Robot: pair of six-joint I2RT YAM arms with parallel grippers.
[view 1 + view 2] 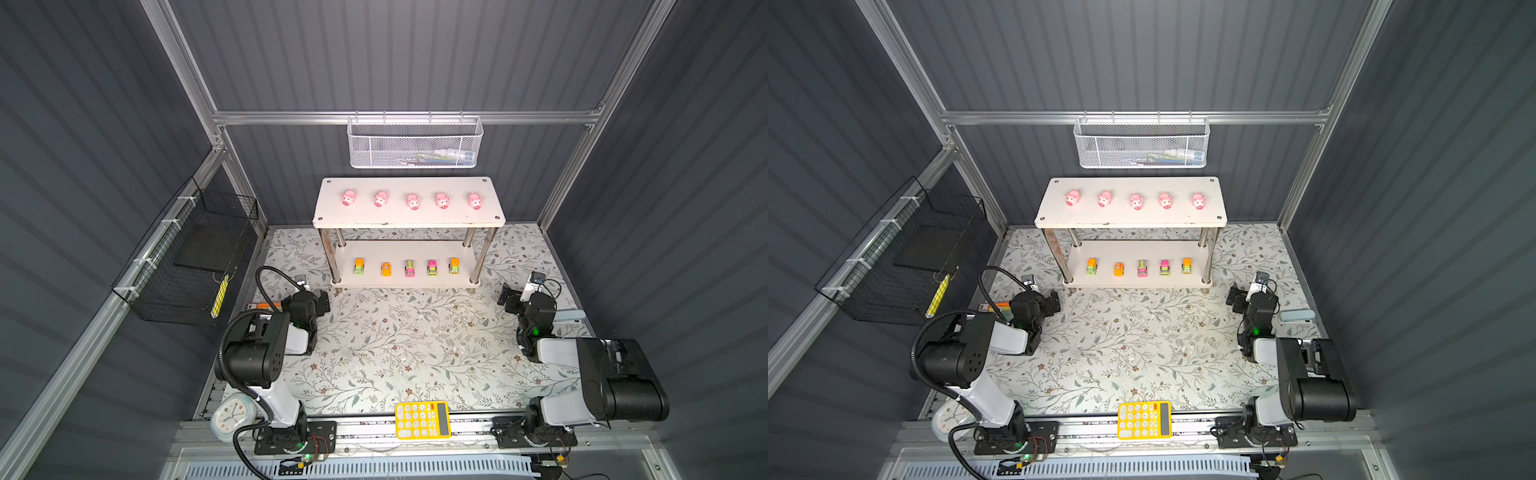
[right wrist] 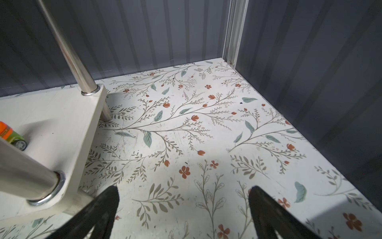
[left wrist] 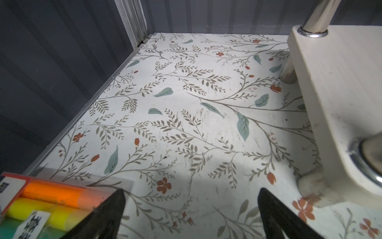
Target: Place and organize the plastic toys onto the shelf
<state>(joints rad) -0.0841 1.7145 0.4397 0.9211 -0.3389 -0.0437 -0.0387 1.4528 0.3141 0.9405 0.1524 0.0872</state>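
The white two-tier shelf stands at the back of the floral mat in both top views. Several pink pigs sit in a row on its upper board, and several small vehicles line its lower board. My left gripper hovers low off the shelf's front left corner, open and empty. My right gripper is off the front right corner, also open and empty. In the right wrist view an orange-and-green vehicle shows on the lower board.
A marker pack lies on the mat just beside my left gripper. A yellow calculator and a clock sit at the front edge. A white mesh basket hangs behind the shelf, and a black wire basket hangs on the left wall.
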